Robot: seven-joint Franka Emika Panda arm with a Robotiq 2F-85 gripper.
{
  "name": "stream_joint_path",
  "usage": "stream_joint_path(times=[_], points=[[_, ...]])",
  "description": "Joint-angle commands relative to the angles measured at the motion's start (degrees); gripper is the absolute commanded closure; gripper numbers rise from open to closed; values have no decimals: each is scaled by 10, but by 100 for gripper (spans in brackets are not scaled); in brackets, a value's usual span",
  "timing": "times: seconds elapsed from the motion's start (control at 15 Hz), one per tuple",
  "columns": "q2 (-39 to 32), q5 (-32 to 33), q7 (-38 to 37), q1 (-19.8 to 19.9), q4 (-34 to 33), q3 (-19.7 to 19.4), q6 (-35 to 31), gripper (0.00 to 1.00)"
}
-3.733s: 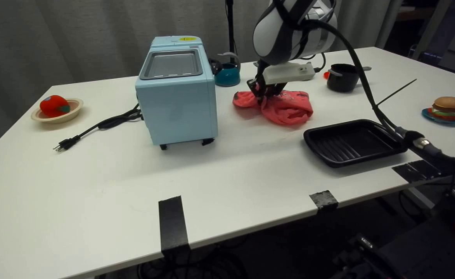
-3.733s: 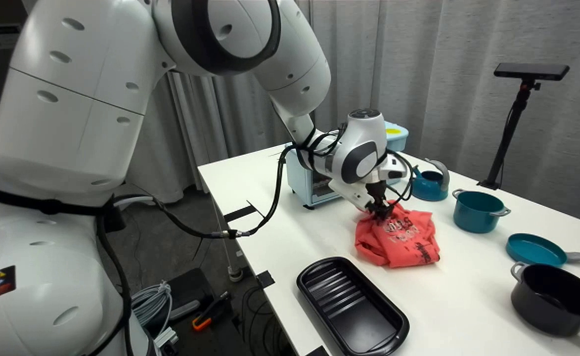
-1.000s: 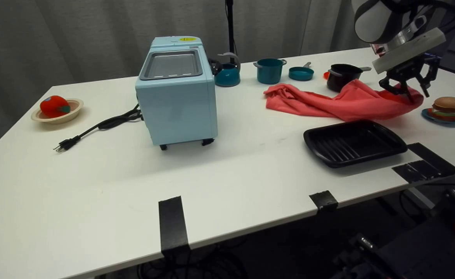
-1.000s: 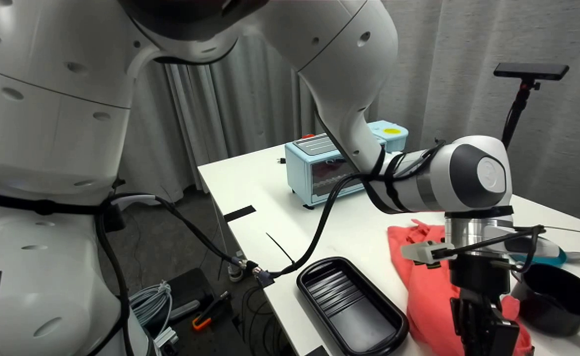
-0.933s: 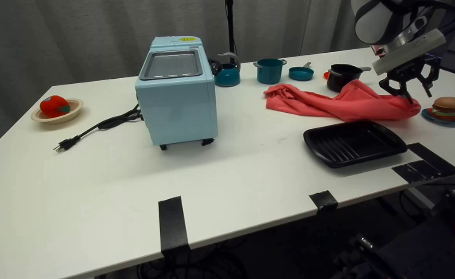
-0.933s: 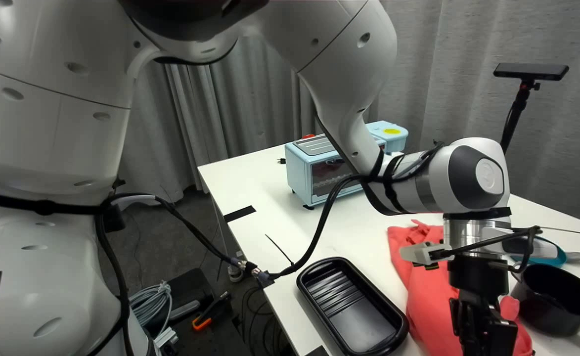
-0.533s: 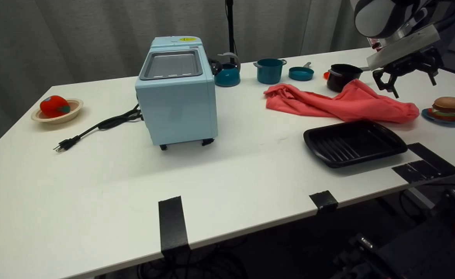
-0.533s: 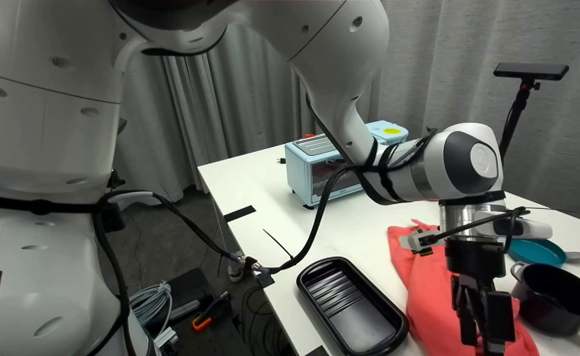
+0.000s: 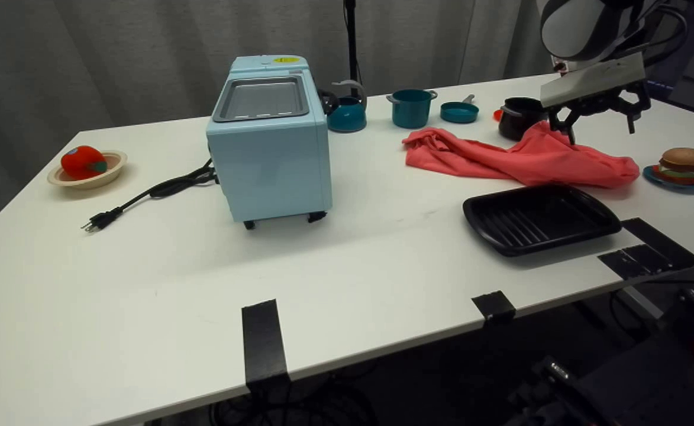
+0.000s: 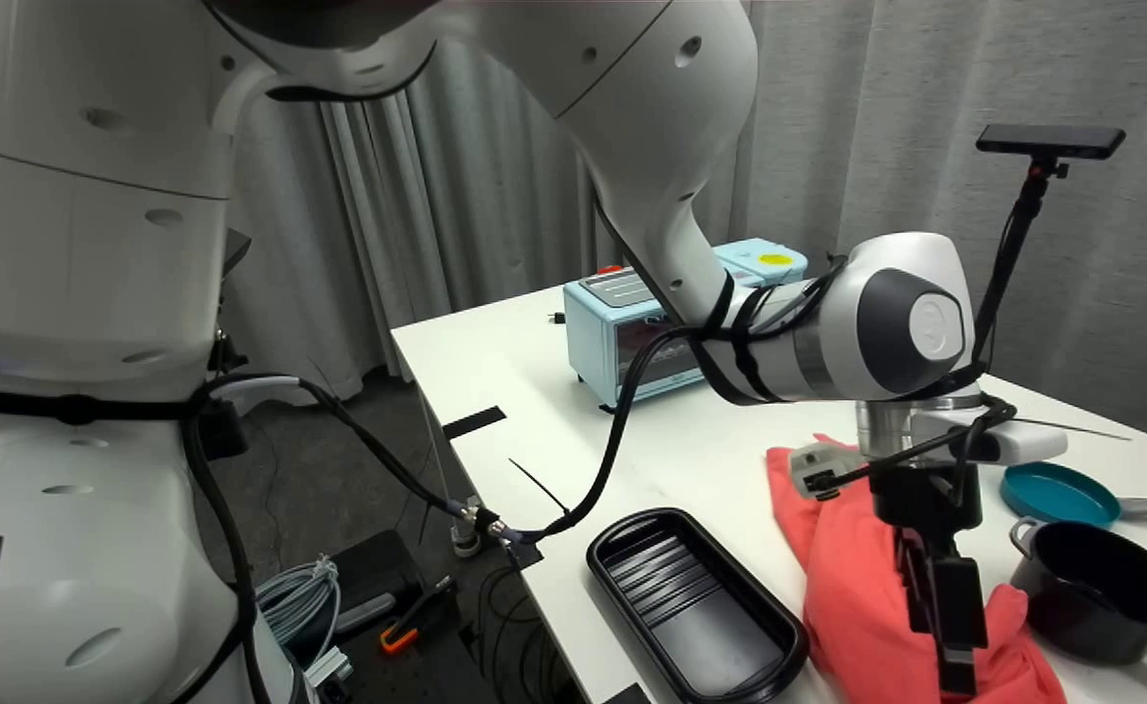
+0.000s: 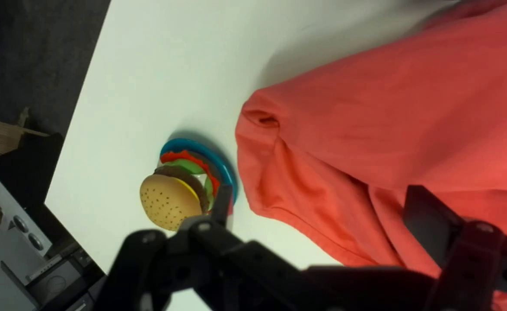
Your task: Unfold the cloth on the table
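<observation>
Cloth (image 9: 503, 163) lay longways left-to-right in an exterior view, loosely wrinkled, and my hand (image 9: 601, 136) hung over its right half, spread wide, holding zilch.

Desk (image 9: 145, 266), in an exterior view. Far left: bowl (image 9: 86, 184), tomato (image 9: 81, 161) in it. Toaster oven (image 9: 273, 165) right of bowl, power cord (image 9: 172, 184) lying between. Back row from toaster oven rightward: kettle (image 9: 347, 118), pot (image 9: 412, 111), skillet (image 9: 459, 114), saucepan (image 9: 519, 122). Cloth (image 9: 494, 161) in front of pot, skillet and saucepan, lengthwise left to right. Tray (image 9: 559, 218) before cloth. Burger (image 9: 683, 160) on plate (image 9: 675, 184), just off cloth's right end.
</observation>
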State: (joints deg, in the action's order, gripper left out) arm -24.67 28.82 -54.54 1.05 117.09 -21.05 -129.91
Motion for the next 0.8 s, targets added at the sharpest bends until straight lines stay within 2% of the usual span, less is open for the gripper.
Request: stream_joint_path(times=[0.0, 0.33, 0.4, 0.47, 0.73], points=[[26, -34, -11, 20, 36, 16, -60, 0], [26, -54, 5, 16, 58, 8, -135, 0], [28, -44, 27, 15, 63, 6, -135, 0], [2, -46, 2, 4, 35, 2, -116, 0], [8, -46, 11, 4, 44, 2, -122, 0]])
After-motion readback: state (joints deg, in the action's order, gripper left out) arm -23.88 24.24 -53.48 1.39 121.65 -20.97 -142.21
